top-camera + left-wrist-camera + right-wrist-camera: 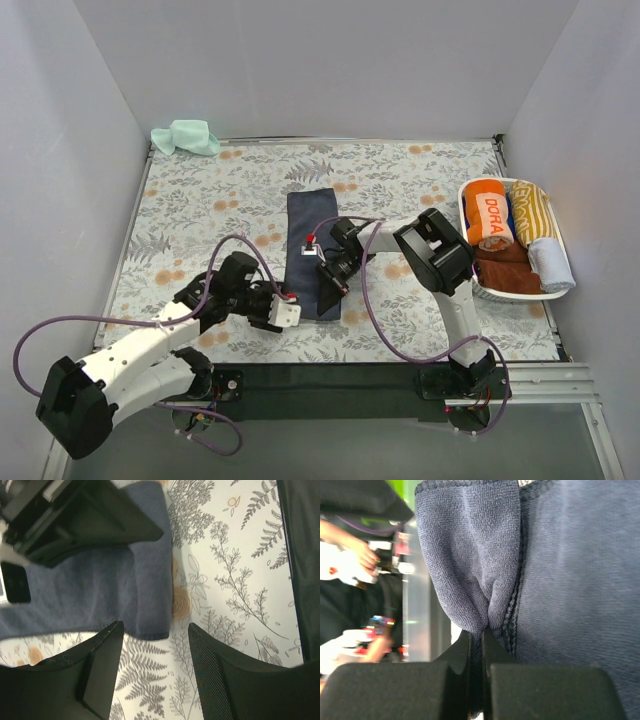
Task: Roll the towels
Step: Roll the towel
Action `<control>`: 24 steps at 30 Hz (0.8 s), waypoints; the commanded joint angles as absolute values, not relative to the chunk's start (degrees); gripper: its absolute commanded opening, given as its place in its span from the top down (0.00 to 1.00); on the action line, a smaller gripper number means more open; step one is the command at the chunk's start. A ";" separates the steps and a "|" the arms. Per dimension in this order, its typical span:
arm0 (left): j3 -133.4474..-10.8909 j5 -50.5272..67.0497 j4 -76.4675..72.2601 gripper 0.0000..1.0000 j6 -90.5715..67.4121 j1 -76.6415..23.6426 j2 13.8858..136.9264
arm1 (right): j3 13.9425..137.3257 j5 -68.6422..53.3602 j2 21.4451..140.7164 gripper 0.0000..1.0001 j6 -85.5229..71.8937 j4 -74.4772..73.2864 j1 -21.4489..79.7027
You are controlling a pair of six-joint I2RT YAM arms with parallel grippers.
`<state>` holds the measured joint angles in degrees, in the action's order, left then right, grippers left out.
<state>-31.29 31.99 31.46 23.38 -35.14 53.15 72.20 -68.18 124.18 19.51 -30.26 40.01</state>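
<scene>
A dark navy towel [308,230] lies flat as a long strip in the middle of the floral cover. My right gripper [328,290] is shut on a pinched fold of the towel's near edge, and in the right wrist view the cloth [470,555] bunches up out of the closed gripper [481,636]. My left gripper [291,313] is open just left of the towel's near corner. In the left wrist view its fingers [102,660] straddle bare cover, and the navy towel [100,585] ends just beyond the tips. A mint green towel [186,137] lies crumpled at the back left.
A white oval basket [462,205] at the right holds rolled towels: orange [488,213], yellow-striped [530,208], brown [505,270] and pale grey [550,262]. The right arm's body [75,515] hangs over the towel near my left gripper. White walls enclose three sides.
</scene>
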 commanded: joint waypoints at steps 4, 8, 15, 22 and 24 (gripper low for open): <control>-26.90 18.75 15.94 0.49 25.49 -49.28 52.29 | 75.23 -67.68 130.51 0.99 19.16 -34.80 38.67; -26.46 16.35 10.73 0.50 25.05 -52.99 56.07 | 75.85 -67.94 131.57 0.99 18.72 -35.16 38.23; -24.00 10.39 4.40 0.55 24.00 -54.40 67.83 | 76.02 -68.20 132.01 0.99 18.99 -35.33 38.06; -24.87 18.60 13.24 0.80 24.44 -54.41 69.43 | 75.67 -67.59 131.05 0.99 18.46 -34.98 37.00; -27.14 21.26 16.77 0.87 23.56 -54.40 71.70 | 75.67 -66.36 129.12 0.91 18.28 -35.07 36.39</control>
